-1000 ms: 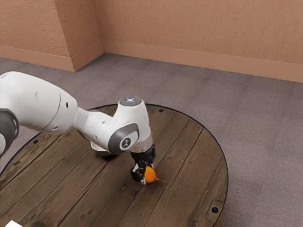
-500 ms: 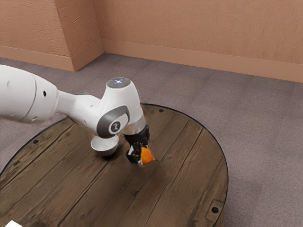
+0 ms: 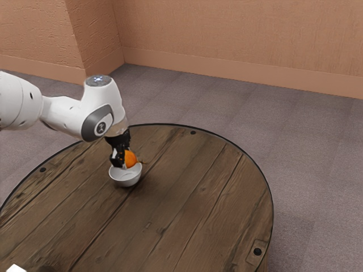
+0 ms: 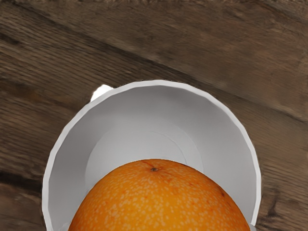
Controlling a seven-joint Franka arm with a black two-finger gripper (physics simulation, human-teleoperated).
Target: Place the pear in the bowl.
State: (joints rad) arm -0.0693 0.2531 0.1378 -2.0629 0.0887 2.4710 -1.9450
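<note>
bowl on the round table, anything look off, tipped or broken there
Nothing looks tipped or broken: the bowl stands upright on the wooden table, the pear held over it. One oddity is a white patch peeking out past the bowl in the wrist view; I can't tell what it is.

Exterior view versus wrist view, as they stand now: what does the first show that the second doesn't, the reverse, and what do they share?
Exterior view: the white arm, the end effector closed on the pear, carpeted floor, walls and the table's curved edge.

Wrist view: a small dark spot on the pear's speckled skin, and faint curved lines inside the bowl.

Both: pear, bowl and wooden tabletop.
</note>
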